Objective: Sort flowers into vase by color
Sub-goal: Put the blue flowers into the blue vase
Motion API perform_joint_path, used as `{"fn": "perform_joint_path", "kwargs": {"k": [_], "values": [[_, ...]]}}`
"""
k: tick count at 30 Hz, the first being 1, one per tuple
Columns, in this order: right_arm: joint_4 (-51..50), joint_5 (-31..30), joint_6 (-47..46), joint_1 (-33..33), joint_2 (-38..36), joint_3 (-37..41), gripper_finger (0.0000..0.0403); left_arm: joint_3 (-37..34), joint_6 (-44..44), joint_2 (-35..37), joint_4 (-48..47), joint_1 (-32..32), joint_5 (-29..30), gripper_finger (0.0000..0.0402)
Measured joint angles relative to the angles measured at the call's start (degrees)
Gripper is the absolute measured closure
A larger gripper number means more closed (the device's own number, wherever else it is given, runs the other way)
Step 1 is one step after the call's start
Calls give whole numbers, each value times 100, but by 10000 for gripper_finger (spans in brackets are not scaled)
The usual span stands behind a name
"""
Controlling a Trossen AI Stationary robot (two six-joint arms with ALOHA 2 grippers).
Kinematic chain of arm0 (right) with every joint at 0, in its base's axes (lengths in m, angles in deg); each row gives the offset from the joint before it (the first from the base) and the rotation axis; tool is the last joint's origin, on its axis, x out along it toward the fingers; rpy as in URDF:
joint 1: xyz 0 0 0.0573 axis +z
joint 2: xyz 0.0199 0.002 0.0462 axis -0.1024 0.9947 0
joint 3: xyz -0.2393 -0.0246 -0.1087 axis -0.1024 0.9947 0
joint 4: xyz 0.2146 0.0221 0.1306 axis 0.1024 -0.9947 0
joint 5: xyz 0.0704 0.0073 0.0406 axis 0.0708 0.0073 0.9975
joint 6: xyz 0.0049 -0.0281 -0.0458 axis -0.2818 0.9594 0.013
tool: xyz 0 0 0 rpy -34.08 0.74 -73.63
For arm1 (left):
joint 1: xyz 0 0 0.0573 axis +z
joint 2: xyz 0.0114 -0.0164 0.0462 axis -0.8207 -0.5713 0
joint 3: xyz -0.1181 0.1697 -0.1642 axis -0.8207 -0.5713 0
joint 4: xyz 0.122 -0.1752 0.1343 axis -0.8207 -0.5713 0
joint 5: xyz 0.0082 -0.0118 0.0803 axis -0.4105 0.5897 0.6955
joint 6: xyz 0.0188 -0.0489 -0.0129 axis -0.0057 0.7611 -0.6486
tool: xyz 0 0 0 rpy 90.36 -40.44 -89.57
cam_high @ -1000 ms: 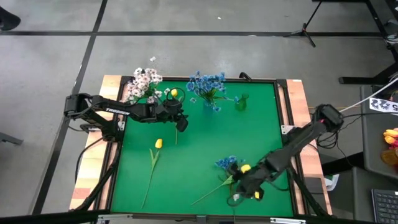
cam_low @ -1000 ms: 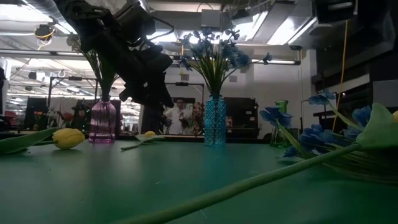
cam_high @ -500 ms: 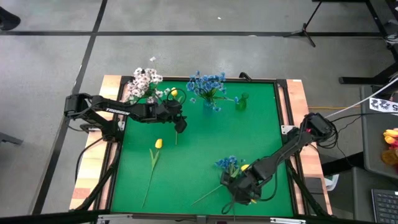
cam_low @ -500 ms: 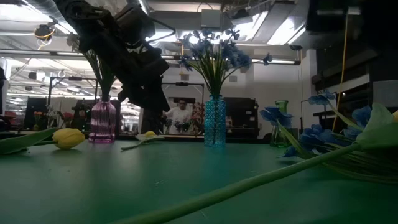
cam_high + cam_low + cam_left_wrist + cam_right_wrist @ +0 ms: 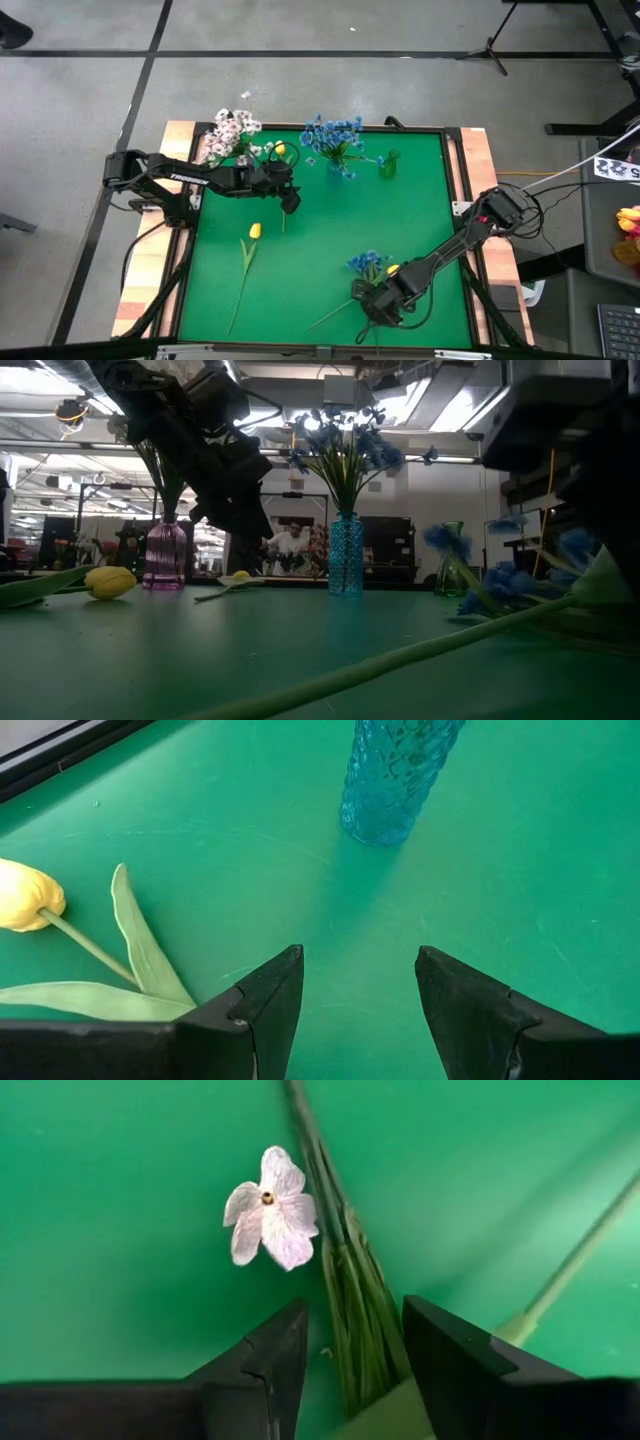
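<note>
Near the table's front right lies a heap of flowers: blue blooms, a yellow bud and long green stalks. My right gripper points down over it, open. Its fingers stand on either side of a bundle of green stems, beside a white blossom. My left gripper hangs open at the far left, above the mat between a lying yellow tulip and the blue vase. A second yellow tulip lies on the mat at the left.
Along the far edge stand a pink vase with white sprays, the blue vase with blue blooms and a small green vase. The middle of the green mat is bare. A person shows in the room behind.
My right gripper has sunk toward the flower heap, rolling its wrist as it went; its arm now darkens the right side of the low view. The flowers lie as before.
</note>
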Motion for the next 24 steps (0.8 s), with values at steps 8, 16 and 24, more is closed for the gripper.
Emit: {"fn": "perform_joint_path", "kwargs": {"k": [8, 16, 24], "values": [[10, -345, 64, -26, 86, -7, 265, 2, 24, 0, 5, -2, 0, 210], [-137, -1124, -279, -358, 98, -5, 389, 2, 38, 0, 7, 0, 0, 210], [-1374, -2519, -525, -615, 112, -242, 393, 2, 183, 0, 79, 0, -408, 210]]}}
